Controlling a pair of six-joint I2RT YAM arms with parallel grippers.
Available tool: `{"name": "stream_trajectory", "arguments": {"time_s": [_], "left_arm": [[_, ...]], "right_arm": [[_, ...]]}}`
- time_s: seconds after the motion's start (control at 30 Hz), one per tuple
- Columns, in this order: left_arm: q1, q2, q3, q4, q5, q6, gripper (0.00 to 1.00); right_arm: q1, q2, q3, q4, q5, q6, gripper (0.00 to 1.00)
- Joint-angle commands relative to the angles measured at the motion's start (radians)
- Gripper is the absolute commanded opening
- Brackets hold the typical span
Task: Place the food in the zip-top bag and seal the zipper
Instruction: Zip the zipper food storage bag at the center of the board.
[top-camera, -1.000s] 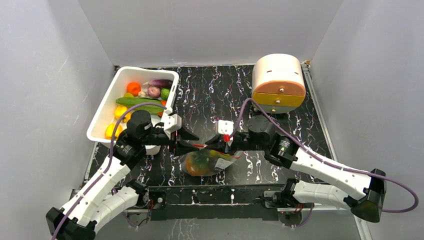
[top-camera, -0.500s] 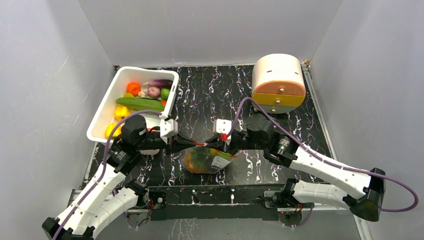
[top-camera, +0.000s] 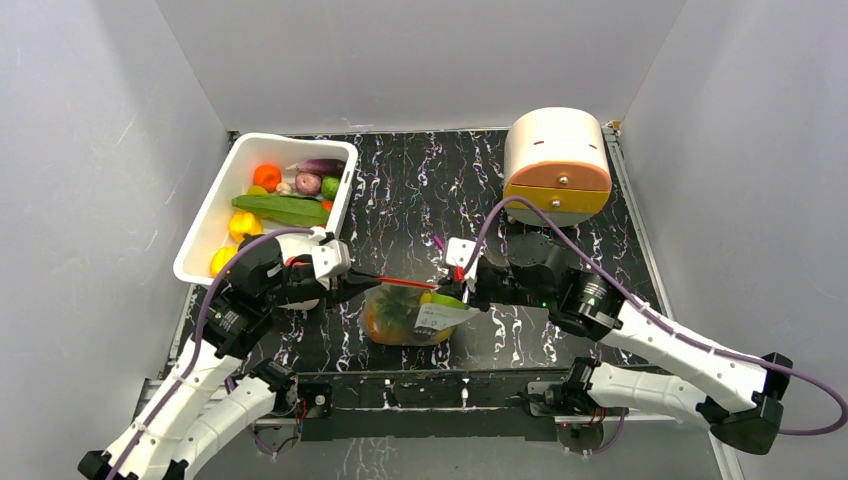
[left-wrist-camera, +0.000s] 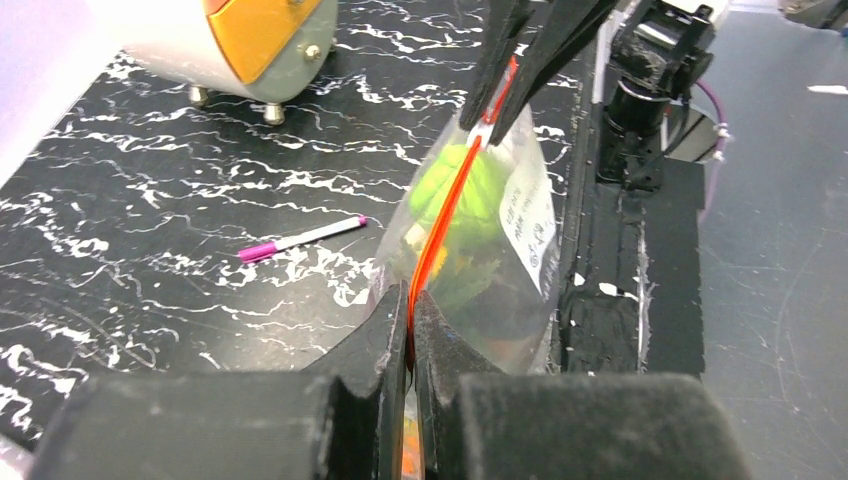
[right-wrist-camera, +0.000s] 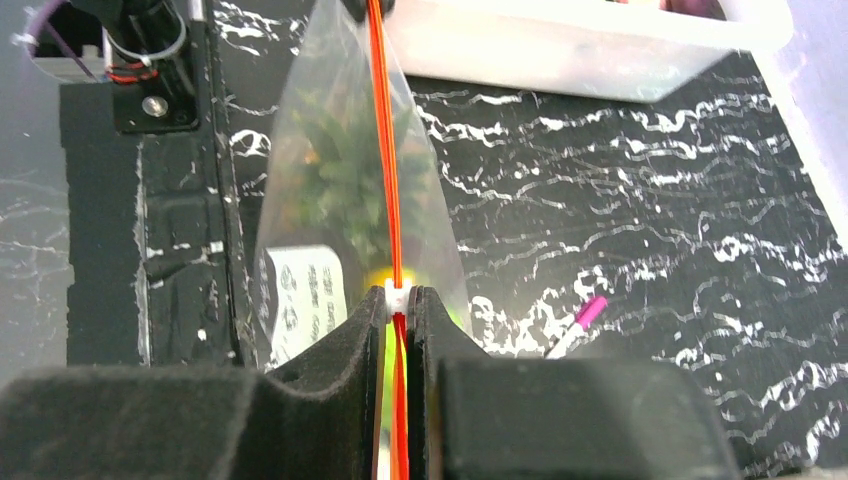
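Top view, zip-top bag: the zip-top bag (top-camera: 405, 328) hangs between both hands toward 6 o'clock of the counter (top-camera: 420, 190), near its front edge. Whether its bottom rests on the counter cannot be told.
Top view, zipper: the zipper (top-camera: 405, 283) runs taut from 9 to 3 o'clock along the bag's top.
Top view, left hand: the left hand (top-camera: 372, 279) is pinched tight on the zipper's 9 o'clock end.
Top view, right hand: the right hand (top-camera: 452, 290) is closed on the zipper's slider, short of the 3 o'clock end.
Top view, food: orange and green food (top-camera: 385, 308) shows through the clear plastic. More pieces lie in the white tub (top-camera: 290, 139) at 10 o'clock.
Top view, other things: a round drawer unit (top-camera: 557, 160) stands at 1 o'clock. A purple pen (top-camera: 439, 243) lies on the counter just beyond the bag.
Left wrist, left hand: both fingers (left-wrist-camera: 385, 350) are pressed together with only the orange-red strip between them.
Left wrist, zipper: it rises toward 12 o'clock into the right hand's dark fingers.
Left wrist, bag: green food sits behind the strip, a white label (left-wrist-camera: 525, 215) at 3 o'clock of it and the pen at 9 o'clock.
Right wrist, right hand: its fingers (right-wrist-camera: 360, 330) clamp the strip at its white slider.
Right wrist, zipper: it stretches straight up to the left hand at 12 o'clock. Whether it is sealed along its whole length cannot be told.
Right wrist, surroundings: the tub is at 1 o'clock and the pen at 4 o'clock.
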Motion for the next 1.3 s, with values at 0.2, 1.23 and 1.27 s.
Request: {"name": "stream_trajectory", "arguments": {"time_s": [0.2,1.23,1.27], "left_arm": [[0.004,-0.033,0.133,-0.087,-0.224,0.016,0.00],[0.005,-0.119,0.127,-0.255,-0.251,-0.448,0.00],[0.005,-0.118,0.116,-0.278,-0.275,-0.497,0.00]], "right_arm": [[-0.005,-0.063,0.159,-0.297,0.196,-0.040,0.00],[-0.005,-0.137,0.374,-0.535,0.256,0.366,0.00],[-0.005,-0.150,0.346,-0.484,0.253,0.369,0.00]]}}
